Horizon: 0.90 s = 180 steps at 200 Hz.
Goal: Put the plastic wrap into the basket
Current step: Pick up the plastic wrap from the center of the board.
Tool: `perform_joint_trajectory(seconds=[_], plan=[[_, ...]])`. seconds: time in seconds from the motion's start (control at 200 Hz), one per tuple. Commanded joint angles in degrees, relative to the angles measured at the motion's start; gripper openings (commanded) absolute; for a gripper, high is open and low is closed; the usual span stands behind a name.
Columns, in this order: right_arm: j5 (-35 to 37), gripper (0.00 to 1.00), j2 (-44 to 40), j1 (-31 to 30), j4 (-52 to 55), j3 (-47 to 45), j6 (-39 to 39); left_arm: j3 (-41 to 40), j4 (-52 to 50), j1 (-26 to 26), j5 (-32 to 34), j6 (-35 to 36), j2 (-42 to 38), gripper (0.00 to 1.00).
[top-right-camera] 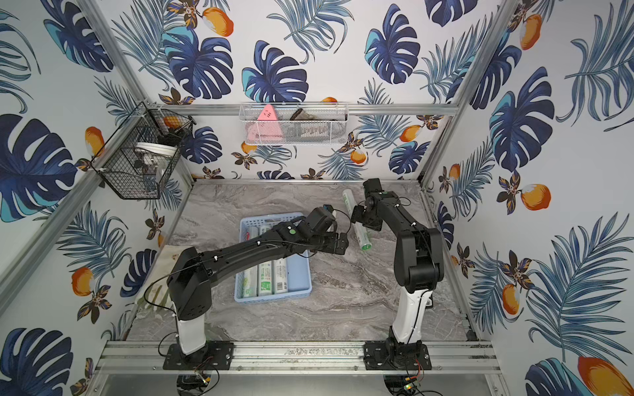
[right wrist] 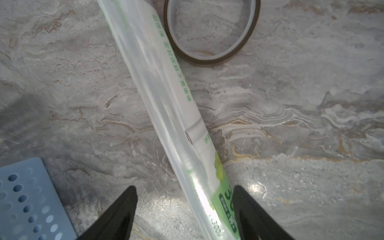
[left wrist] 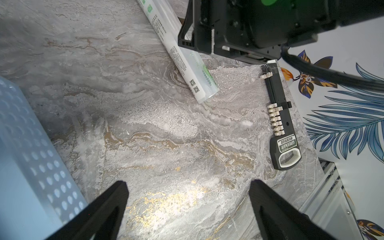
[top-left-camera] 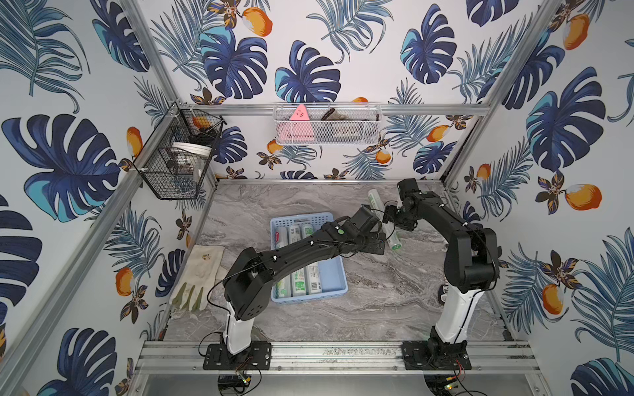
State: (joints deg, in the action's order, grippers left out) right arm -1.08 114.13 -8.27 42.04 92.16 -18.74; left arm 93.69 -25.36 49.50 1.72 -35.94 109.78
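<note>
Straddling fourth roll [right wrist: 166,93], right jaws gape like left jaws; basket [top-left-camera: 331,274] holds three rolls [top-left-camera: 299,283].

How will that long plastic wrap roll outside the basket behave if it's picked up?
It is probably stiff: the plastic wrap roll lies dead straight, with a core showing inside. Its glossy wrapper looks loose and slippery, so it might slide in the right end effector that straddles it. Being round on a smooth tabletop, it could roll if nudged.
</note>
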Motion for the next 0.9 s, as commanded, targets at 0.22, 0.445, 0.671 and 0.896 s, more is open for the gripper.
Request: perform_joint_trajectory(seconds=[0.22, 0.445, 0.671, 0.896], plan=[[-0.7, 0.77, 12.5, 0.0, 4.1, 14.6, 5.3, 0.9, -0.8, 0.0, 6.2, 0.4, -1.4, 0.99], [-1.0, 0.76, 17.2, 0.0, 5.5, 21.2, 6.2, -0.2, -0.8, 0.0, 7.2, 0.3, -2.9, 0.99], [-1.8, 0.74, 21.8, -0.1, 8.6, 27.0, 7.6, -0.6, -0.7, 0.0, 7.5, 0.0, -3.3, 0.99], [-1.1, 0.7, 24.2, -0.9, 9.6, 28.9, 8.2, -0.9, -0.7, 0.0, 7.4, 0.0, -3.6, 0.99]])
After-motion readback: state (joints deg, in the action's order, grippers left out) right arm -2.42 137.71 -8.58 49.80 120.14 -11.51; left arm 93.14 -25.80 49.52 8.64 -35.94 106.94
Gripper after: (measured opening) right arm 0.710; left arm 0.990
